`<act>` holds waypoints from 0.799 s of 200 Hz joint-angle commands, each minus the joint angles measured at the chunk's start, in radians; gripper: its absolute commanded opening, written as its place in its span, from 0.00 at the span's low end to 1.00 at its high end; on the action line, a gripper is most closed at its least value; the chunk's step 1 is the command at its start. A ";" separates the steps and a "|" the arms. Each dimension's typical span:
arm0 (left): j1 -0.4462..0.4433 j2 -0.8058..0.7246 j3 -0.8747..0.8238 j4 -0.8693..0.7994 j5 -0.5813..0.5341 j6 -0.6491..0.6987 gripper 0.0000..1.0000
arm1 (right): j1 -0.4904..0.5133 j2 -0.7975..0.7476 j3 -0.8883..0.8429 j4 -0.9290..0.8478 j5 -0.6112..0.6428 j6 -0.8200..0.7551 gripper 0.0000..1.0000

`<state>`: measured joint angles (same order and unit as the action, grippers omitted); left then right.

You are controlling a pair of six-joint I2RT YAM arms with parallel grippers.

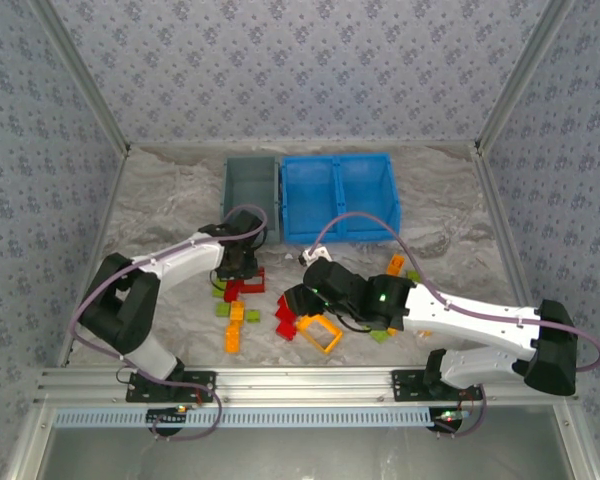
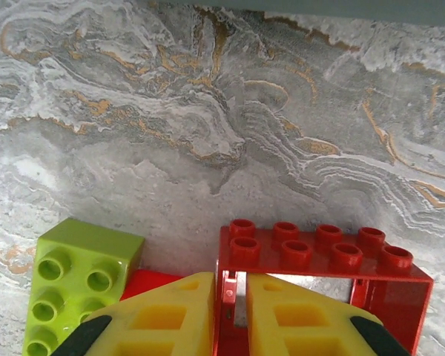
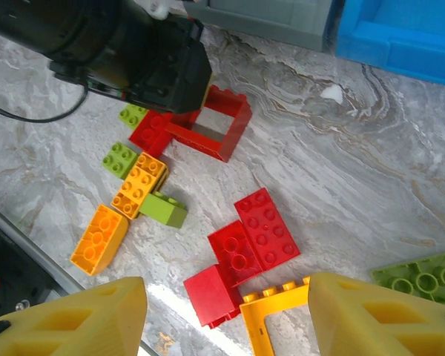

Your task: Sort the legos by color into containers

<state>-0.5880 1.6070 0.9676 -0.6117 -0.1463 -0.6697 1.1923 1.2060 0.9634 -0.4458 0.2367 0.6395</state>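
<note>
Left gripper (image 2: 230, 315) is closing on the thin left wall of the red frame (image 2: 319, 256), next to the lime brick (image 2: 74, 274). An edge grip could twist or slip on lift. Right gripper (image 3: 226, 319) hangs spread above the orange frame (image 3: 274, 304). The red bricks (image 3: 252, 237) crowd it and may drag along. Gray bin (image 1: 248, 185) and blue bin (image 1: 340, 195) sit well apart from the pile.

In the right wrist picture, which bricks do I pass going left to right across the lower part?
An orange brick → small lime green brick → red bricks → upside-down lime green brick.

Left tool (image 2: 230, 288) closing on left wall of red frame brick (image 2: 319, 254), lime green brick (image 2: 74, 273) just left, marbled tabletop (image 2: 208, 133) beyond
</note>
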 commanded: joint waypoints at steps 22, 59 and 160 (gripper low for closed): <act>-0.004 0.035 0.056 0.005 0.006 0.012 0.17 | 0.013 -0.064 -0.037 0.116 -0.039 -0.040 0.62; -0.031 0.062 0.076 0.000 -0.003 0.006 0.12 | 0.012 -0.060 -0.038 0.124 -0.027 -0.035 0.62; 0.018 -0.043 0.443 -0.256 -0.111 0.080 0.00 | 0.006 -0.093 0.003 0.191 0.239 -0.116 0.65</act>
<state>-0.6197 1.5364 1.2640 -0.7872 -0.2279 -0.6533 1.1984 1.1080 0.9325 -0.3237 0.3283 0.5915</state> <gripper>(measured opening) 0.038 0.638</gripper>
